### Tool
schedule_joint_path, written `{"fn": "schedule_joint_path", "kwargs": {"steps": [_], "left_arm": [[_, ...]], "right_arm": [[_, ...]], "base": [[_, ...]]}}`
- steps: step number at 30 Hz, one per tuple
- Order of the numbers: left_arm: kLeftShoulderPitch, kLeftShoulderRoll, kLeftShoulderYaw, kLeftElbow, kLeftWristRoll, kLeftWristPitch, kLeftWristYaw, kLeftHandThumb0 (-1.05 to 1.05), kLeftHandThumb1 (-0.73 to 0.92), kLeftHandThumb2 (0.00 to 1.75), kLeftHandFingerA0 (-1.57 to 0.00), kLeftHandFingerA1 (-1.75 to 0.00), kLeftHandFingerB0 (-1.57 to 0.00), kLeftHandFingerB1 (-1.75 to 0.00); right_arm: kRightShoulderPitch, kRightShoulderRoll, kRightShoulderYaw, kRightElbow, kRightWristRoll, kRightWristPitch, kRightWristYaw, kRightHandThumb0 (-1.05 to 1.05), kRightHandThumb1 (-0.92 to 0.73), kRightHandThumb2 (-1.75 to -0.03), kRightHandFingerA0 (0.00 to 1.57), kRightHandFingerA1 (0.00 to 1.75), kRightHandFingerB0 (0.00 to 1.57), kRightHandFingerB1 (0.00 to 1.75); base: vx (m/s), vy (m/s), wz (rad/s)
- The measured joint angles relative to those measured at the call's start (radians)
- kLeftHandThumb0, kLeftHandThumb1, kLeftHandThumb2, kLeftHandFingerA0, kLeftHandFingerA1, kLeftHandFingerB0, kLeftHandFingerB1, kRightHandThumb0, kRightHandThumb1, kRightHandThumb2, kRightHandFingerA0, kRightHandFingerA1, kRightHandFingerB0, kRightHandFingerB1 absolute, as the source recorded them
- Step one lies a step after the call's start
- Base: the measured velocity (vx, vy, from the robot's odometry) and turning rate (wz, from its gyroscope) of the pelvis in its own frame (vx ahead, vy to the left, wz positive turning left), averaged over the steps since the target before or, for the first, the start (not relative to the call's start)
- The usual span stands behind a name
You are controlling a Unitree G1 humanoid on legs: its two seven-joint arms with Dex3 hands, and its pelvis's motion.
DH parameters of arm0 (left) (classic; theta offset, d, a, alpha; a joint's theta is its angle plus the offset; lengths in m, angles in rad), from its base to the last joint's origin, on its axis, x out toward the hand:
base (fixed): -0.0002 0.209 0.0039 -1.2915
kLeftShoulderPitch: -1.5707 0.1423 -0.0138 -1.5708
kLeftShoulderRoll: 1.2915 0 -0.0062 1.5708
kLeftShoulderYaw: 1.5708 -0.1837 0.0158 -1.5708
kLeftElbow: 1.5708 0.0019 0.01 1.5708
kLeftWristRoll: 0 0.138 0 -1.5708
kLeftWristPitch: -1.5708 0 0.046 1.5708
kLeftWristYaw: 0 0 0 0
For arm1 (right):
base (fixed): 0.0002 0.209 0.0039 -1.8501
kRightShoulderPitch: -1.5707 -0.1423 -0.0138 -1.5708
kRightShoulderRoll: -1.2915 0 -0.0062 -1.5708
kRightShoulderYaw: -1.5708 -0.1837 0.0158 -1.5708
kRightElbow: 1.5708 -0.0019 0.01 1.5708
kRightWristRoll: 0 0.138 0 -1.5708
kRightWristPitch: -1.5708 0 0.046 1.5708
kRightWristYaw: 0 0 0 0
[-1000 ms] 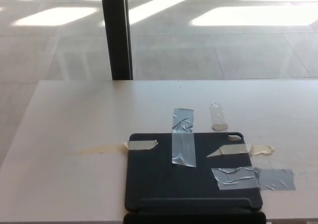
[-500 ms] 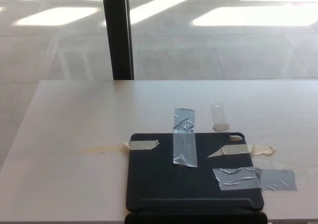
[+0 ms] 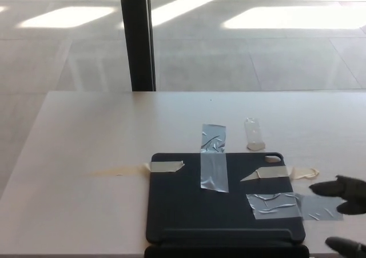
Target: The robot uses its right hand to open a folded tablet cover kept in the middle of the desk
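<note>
Entering hand: right hand (image 3: 346, 198) comes in at the lower right edge of the frame, fingers (image 3: 329, 186) spread apart and holding nothing, tips aimed leftward at the cover's right side.
Left hand: nowhere in the frame.
Tablet cover (image 3: 226, 198): dark, opened out, lying flat in the lower centre of the frame on the desk (image 3: 103, 132), its near edge running off the bottom of the frame.
Tape: a grey strip (image 3: 213, 158) crosses the cover's far edge, a second grey piece (image 3: 294, 206) crosses its right edge, and beige strips sit on the left (image 3: 163, 166) and right (image 3: 277, 172) far corners; these seem meant to pin the base so that it stays put when the flap is lifted.
Small item: a clear, tube-like thing (image 3: 253, 134) lies just beyond the cover's far right corner; what it is cannot be told.
Hand placement: it arrives low and from the right, probably to reach the cover's free edge; which edge opens is unclear.
Change since earlier frame: half a second ago no hand showed at all. The whole scene has also drifted slightly, which is the camera moving; cover and tape look undisturbed.
</note>
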Motion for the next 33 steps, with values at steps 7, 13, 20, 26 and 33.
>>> {"fn": "schedule_joint_path", "kwargs": {"steps": [7,13,20,26,33], "left_arm": [[0.008,-0.001,0.001,0.0,-0.001,0.0,0.0,-0.51,0.3,0.81,-0.74,-0.85,-0.62,-0.75],[0.02,-0.003,0.001,0.0,-0.003,0.0,0.0,-0.54,0.3,0.81,-0.75,-0.85,-0.66,-0.76],[0.032,-0.006,0.001,0.001,-0.004,0.0,0.0,-0.55,0.3,0.81,-0.74,-0.85,-0.64,-0.76],[0.038,-0.007,0.002,0.001,-0.008,0.0,0.0,-0.53,0.3,0.81,-0.75,-0.86,-0.61,-0.75],[0.039,-0.011,0.006,0.003,-0.014,0.0,0.0,-0.5,0.44,0.6,-0.71,-0.85,-0.64,-0.73]], "right_arm": [[-0.021,0.011,-0.209,0.145,0.083,-0.005,-0.01,-0.94,-0.7,-0.62,0.63,0.66,0.49,0.59],[-0.022,0.034,-0.37,0.302,0.141,-0.025,-0.039,-0.89,-0.81,-0.65,0.48,0.75,0.3,0.62],[-0.026,0.066,-0.561,0.521,0.213,-0.052,-0.084,-0.83,-0.89,-0.67,0.37,0.75,0.26,0.6],[-0.046,0.095,-0.725,0.697,0.277,-0.057,-0.134,-0.85,-0.85,-0.66,0.49,0.75,0.37,0.61],[-0.098,0.161,-0.903,0.866,0.35,-0.057,-0.22,-0.85,-0.88,-0.66,0.49,0.77,0.38,0.63]], "base": [[0.0,0.0,0.0],[0.0,0.0,0.0],[0.0,0.0,0.0],[0.0,0.0,0.0],[0.0,0.0,0.0]]}}
